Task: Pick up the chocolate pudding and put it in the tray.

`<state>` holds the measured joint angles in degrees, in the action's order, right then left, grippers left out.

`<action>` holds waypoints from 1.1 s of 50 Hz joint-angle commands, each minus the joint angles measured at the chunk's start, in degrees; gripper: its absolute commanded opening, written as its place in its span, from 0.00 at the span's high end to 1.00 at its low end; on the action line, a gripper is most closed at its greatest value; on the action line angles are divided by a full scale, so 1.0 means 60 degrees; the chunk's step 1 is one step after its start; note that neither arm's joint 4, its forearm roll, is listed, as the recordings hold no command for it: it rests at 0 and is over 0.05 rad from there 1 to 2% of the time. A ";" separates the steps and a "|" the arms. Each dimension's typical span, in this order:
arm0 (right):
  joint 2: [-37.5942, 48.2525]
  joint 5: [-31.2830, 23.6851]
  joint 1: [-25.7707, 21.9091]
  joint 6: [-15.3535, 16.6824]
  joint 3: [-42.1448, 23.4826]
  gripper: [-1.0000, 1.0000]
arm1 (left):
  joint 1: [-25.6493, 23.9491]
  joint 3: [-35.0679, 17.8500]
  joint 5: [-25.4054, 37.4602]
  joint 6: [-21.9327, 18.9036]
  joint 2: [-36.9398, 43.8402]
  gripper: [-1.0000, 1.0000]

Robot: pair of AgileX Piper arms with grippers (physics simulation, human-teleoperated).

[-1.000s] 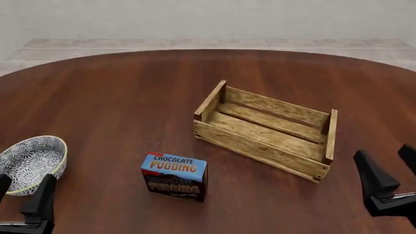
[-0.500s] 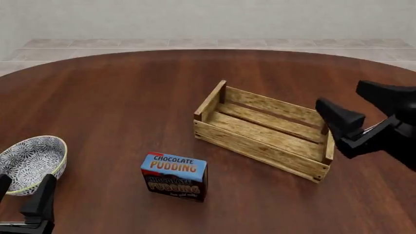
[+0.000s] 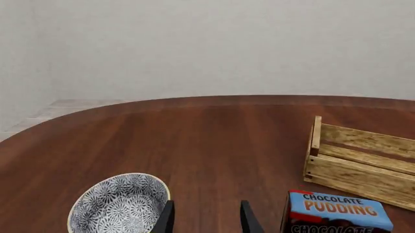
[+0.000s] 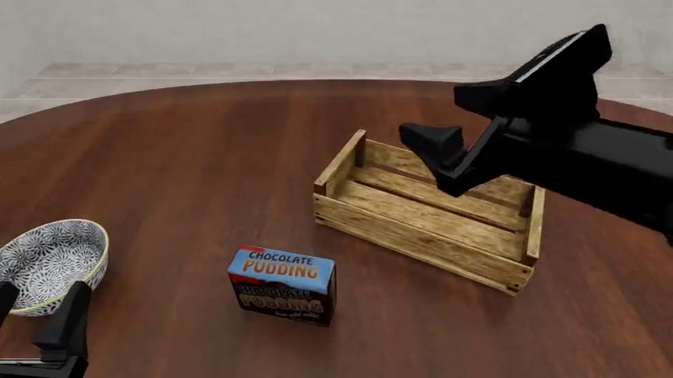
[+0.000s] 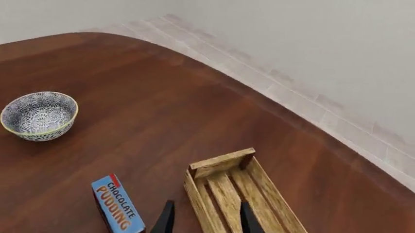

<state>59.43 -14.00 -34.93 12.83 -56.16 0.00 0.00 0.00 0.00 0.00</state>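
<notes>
**Right arm raised over the crate, pudding carton alone on the table**

Reaching in from the right, high above the table [image 4: 189, 157], with the right gripper [image 4: 478, 118] held over the far half of the tray [image 4: 421, 236] and angled toward the left. Fingers spread apart, pinching nothing; in the right wrist view both dark tips frame the near end of the crate's slats. Parked low at the near left corner, the left gripper [image 4: 37, 319], only finger tips visible, also parted and empty, just beside the bowl [image 4: 47, 260].

Printed in red-orange on a light blue top: "CHOCOLATE PUDDING". Repeated on the dark brown front face, smaller lines beneath too small to read.

Standing upright on the wood, the chocolate pudding [image 4: 282, 285]: a small rectangular carton with a red corner on the top panel, much smaller than the tray. Placed near the front of the table, ahead and left of the crate's near long side, apart from it, untouched by either arm. To its left, well apart, a round blue-and-white patterned bowl with a yellowish rim.
</notes>
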 commanded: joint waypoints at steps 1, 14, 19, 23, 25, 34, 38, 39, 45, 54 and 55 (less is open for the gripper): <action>0.1563 -0.0472 -0.0888 0.0015 -0.1242 0.00 | 0.0000 0.0000 0.0000 0.0000 0.0000 0.00; 0.2697 -0.0620 -0.1526 0.0673 -0.1881 0.00 | 0.0000 0.0000 0.0000 0.0000 0.0000 0.00; 0.3178 -0.0919 -0.1667 0.0703 -0.2294 0.00 | 0.0000 0.0000 0.0000 0.0000 0.0000 0.00; 0.3599 -0.1305 -0.1946 0.0567 -0.2702 0.00 | 0.0000 0.0000 0.0000 0.0000 0.0000 0.00; 0.3730 -0.1339 -0.1907 0.0618 -0.2808 0.00 | 0.0000 0.0000 0.0000 0.0000 0.0000 0.00; 0.4301 -0.1427 -0.2264 0.0651 -0.3013 0.00 | 0.0000 0.0000 0.0000 0.0000 0.0000 0.00; 0.4509 -0.1546 -0.2454 0.0724 -0.3070 0.00 | 0.0000 0.0000 0.0000 0.0000 0.0000 0.00; 0.4532 -0.1546 -0.2453 0.0728 -0.3072 0.00 | 0.0000 0.0000 0.0000 0.0000 0.0000 0.00; 0.4708 -0.1620 -0.2612 0.0863 -0.3056 0.00 | 0.0000 0.0000 0.0000 0.0000 0.0000 0.00; 0.4705 -0.1657 -0.3022 0.1087 -0.2846 0.00 | 0.0000 0.0000 0.0000 0.0000 0.0000 0.00; 0.4688 -0.1656 -0.3124 0.1272 -0.2767 0.00 | 0.0000 0.0000 0.0000 0.0000 0.0000 0.00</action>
<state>86.75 -23.43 -50.98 18.31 -73.60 0.00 0.00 0.00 0.00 0.00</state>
